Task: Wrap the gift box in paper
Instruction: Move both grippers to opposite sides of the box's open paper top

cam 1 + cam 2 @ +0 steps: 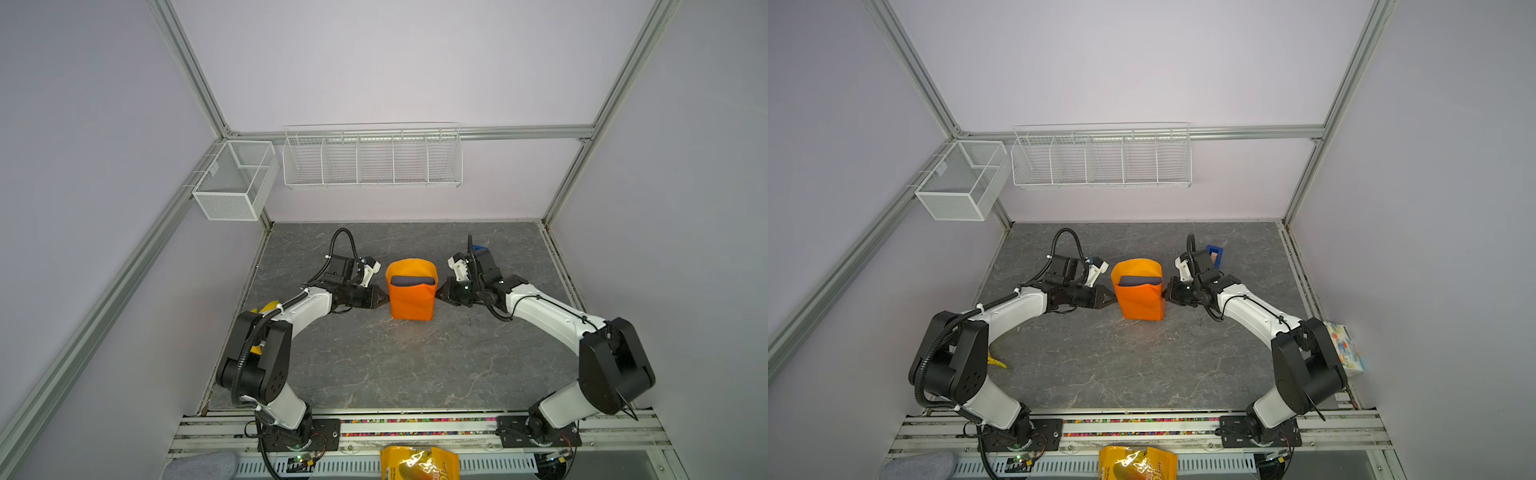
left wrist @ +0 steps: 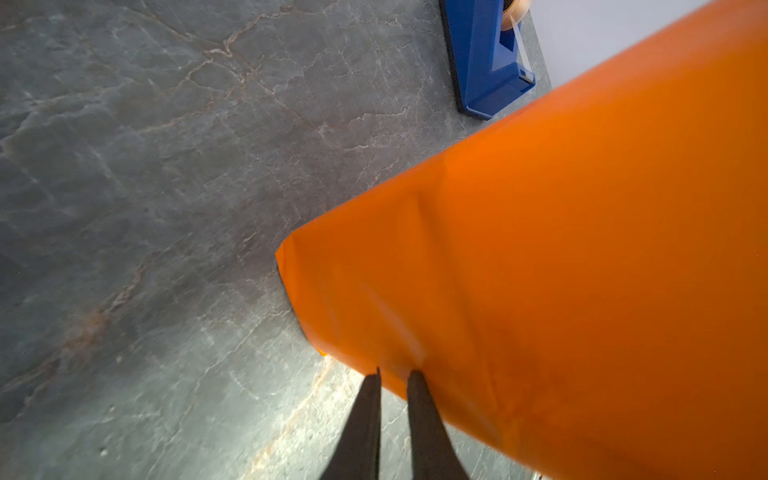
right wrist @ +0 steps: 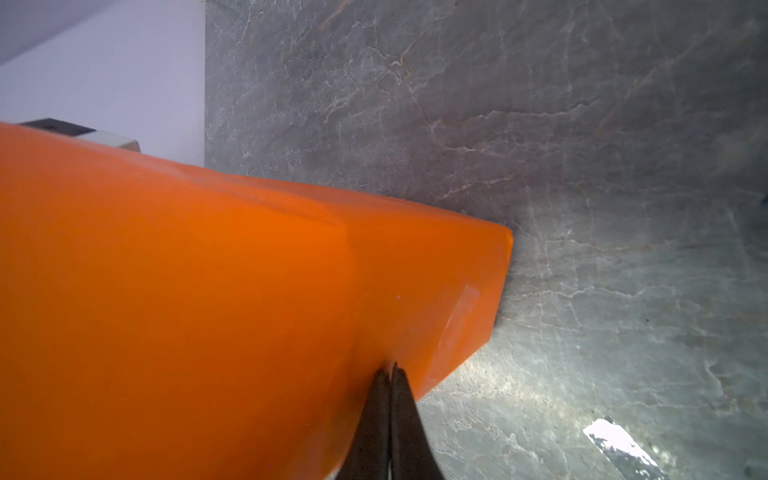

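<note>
Orange paper (image 1: 411, 303) is pinched on both sides, left fingers (image 2: 365, 419) slightly apart, right fingers (image 3: 374, 419) pressed together.

You've got two grippers: left gripper (image 2: 397, 379) and right gripper (image 3: 392, 370). One tabletop (image 1: 374, 365). One sheet of orange paper (image 1: 411, 305). One navy gift box (image 1: 412, 281). One blue tape dispenser (image 1: 1215, 254). Your wall storage comes to two pieces: one mesh basket (image 1: 232, 183) and one wire rack (image 1: 372, 160) with five compartments. One yellow snack bag (image 1: 419, 463). One patterned carton (image 1: 1343, 349). One grey cloth bundle (image 1: 199, 465). Bananas (image 1: 996, 362) are partly hidden, so you can't count them.
</note>
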